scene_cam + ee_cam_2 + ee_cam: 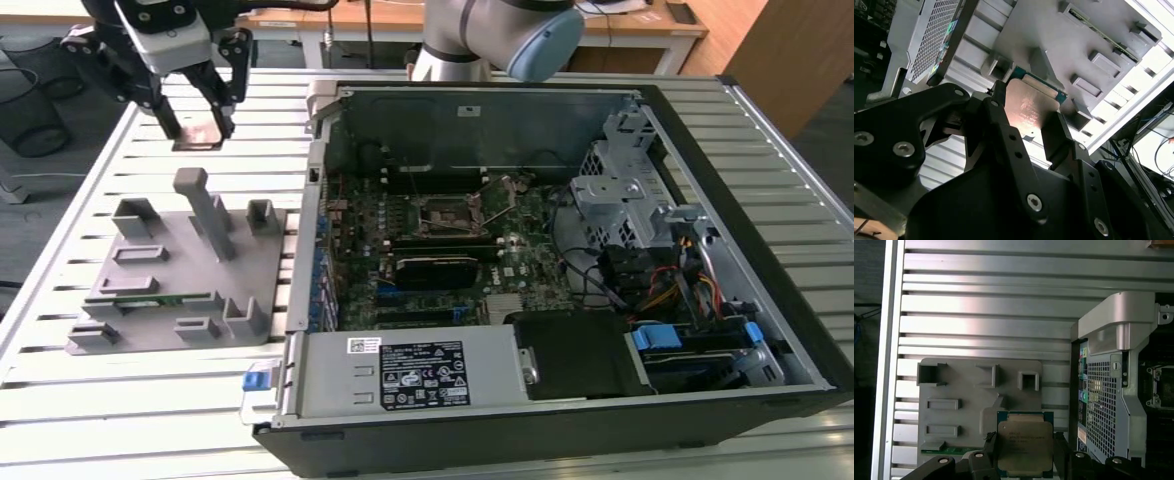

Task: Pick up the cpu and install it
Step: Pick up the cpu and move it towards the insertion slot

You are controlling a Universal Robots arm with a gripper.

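The cpu [200, 134] is a small flat square chip with a silver-grey metal top, and it hangs in the air above the slatted table, beyond the grey fixture [174, 270], at the exterior view's upper left. My gripper [195, 128] is shut on the cpu, one black finger on each of two opposite edges. Both wrist views show the cpu [1029, 105] [1024, 440] between the fingers [1059, 132] [990, 446], with its green border visible. The motherboard socket [451, 212] lies inside the open computer case, to the exterior view's right of the gripper.
The open computer case [561, 100] covers the table's middle and right, with cables, a drive cage and a power supply [414, 372] inside. The grey fixture has upright posts and holds a green memory stick [147, 298]. The case's side wall [1109, 390] stands close to the gripper.
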